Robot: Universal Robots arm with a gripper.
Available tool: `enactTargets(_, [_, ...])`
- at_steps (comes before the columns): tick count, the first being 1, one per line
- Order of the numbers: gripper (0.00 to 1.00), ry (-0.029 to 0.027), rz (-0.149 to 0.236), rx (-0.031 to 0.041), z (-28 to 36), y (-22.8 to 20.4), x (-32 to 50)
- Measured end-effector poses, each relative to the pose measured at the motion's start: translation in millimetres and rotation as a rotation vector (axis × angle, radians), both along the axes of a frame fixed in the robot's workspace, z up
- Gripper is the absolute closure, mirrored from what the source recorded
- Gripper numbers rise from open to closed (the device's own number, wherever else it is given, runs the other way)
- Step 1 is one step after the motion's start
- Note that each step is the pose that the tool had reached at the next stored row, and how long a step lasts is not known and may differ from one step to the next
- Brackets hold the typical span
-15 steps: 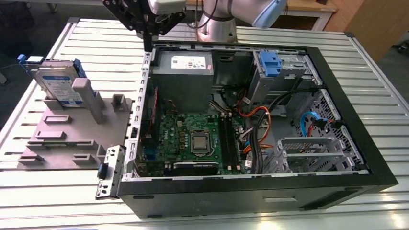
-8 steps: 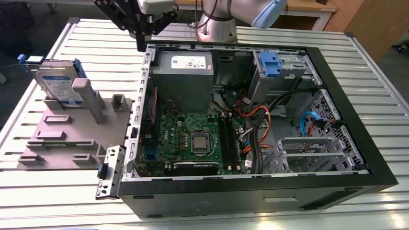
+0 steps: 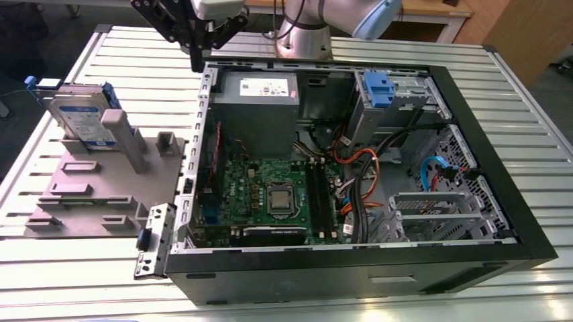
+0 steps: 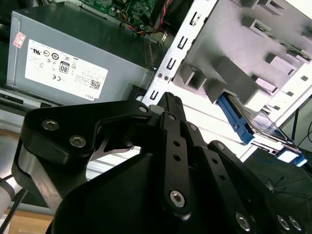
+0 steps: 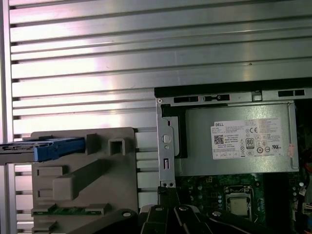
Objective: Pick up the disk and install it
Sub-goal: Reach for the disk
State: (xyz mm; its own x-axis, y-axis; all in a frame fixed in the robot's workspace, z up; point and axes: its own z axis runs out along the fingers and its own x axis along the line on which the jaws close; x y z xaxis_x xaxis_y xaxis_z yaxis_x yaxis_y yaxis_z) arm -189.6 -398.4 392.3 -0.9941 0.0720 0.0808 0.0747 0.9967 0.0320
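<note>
You have one disk (image 3: pixel 82 122) to deal with, and it stands on edge in a slot at the far corner of the single grey holder (image 3: pixel 98 201), which lies on the bench (image 3: pixel 537 100) along the exterior view's left side. A holder post hides the disk's lower part there. In the second wrist view the disk (image 4: pixel 253 119) pokes out from behind the holder's blocks. In the first wrist view it (image 5: pixel 48 148) shows edge-on and is cut off by the frame. The gripper (image 3: pixel 198 64) hangs over the far corner of the one open black computer case (image 3: pixel 501 168), on the side nearest the holder and well apart from the disk. Its dark linkage crowds both wrist views (image 4: pixel 170 100) (image 5: pixel 169 195), and it stands shut. It seems to carry nothing. Just below it inside the case sits one grey box with a white sticker (image 3: pixel 255 100), and one small blue latch piece (image 3: pixel 376 87) sits in the bay at the case's far side.
</note>
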Motion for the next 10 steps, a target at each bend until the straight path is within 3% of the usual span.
enactTargets(3, [0.89, -0.0005, 0.0, -0.0001, 0.0, -0.1, -1.4])
enactTargets(10, [0.89, -0.0071, 0.0, 0.0, 0.0, 0.0, -9.4])
